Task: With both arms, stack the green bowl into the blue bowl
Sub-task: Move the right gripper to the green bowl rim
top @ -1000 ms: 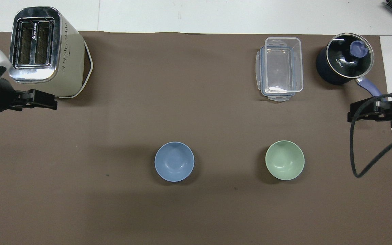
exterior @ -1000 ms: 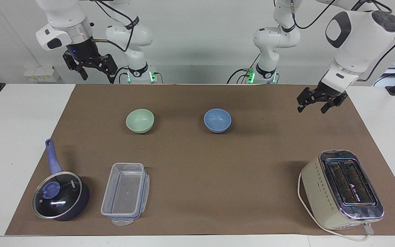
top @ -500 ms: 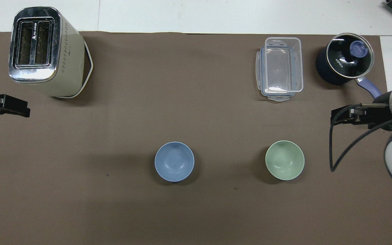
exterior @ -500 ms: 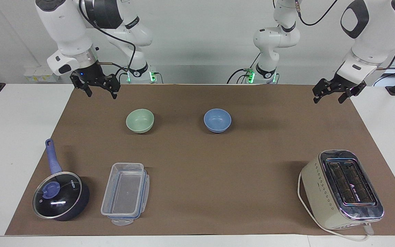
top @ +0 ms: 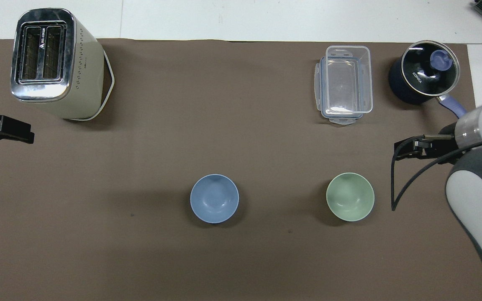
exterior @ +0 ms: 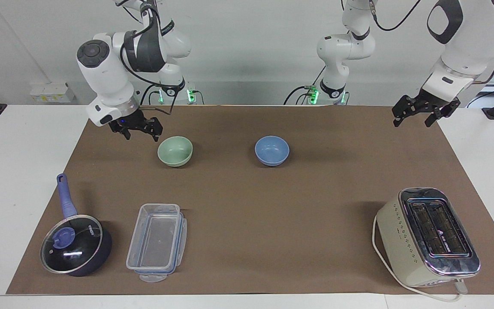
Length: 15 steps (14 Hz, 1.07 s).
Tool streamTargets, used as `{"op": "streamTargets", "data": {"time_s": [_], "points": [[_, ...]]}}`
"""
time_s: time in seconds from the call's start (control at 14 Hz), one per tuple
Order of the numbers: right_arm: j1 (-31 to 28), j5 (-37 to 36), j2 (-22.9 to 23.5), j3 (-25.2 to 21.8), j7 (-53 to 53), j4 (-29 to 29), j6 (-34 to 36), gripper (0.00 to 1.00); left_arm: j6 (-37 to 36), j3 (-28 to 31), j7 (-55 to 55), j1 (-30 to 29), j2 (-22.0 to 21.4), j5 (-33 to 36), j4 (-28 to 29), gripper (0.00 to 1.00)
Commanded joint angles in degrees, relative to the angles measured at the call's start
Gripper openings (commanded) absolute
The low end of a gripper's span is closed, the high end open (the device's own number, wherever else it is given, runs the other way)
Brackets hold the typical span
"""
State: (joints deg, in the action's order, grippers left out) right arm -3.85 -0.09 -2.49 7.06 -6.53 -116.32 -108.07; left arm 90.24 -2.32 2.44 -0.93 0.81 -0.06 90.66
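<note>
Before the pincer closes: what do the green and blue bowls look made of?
Green bowl: matte pale mint, no glare, smooth thick rim; probably plastic or matte-glazed ceramic. Blue bowl: same matte finish and shape, faint soft sheen inside; likely the same material. Neither looks like metal or glass.

Bright, even light; soft shadows

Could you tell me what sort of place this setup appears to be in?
Most likely a robotics lab staged as a kitchen counter: two white arms mounted at a table covered by a brown mat, with a toaster, a lidded pan and bowls laid out as props.
</note>
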Motion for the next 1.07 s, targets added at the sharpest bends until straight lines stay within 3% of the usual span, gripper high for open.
{"op": "streamTargets", "data": {"time_s": [0.0,0.29,0.43,0.79,1.0], "points": [[1.5,1.3,-0.7,0.0,1.9,-5.9,-6.2,1.0,-1.5,0.0,0.3,-0.1,0.4,0.9,-1.0,1.0],[1.9,1.2,2.0,0.0,1.8,-7.6,-10.5,1.0,-1.5,0.0,0.2,-0.2,0.3,0.9,-1.0,1.0],[1.9,1.2,1.3,0.0,1.8,-11.6,-15.2,1.0,-1.5,0.0,0.2,-0.2,0.4,0.9,-1.0,1.0],[1.4,1.2,-0.2,0.0,2.3,-15.9,-17.2,1.0,-1.5,0.0,0.2,-0.2,0.4,0.9,-1.0,1.0],[1.4,1.2,-0.1,0.0,2.3,-19.7,-22.5,1.0,-1.5,0.0,0.2,-0.2,0.3,0.9,-1.0,1.0]]}}
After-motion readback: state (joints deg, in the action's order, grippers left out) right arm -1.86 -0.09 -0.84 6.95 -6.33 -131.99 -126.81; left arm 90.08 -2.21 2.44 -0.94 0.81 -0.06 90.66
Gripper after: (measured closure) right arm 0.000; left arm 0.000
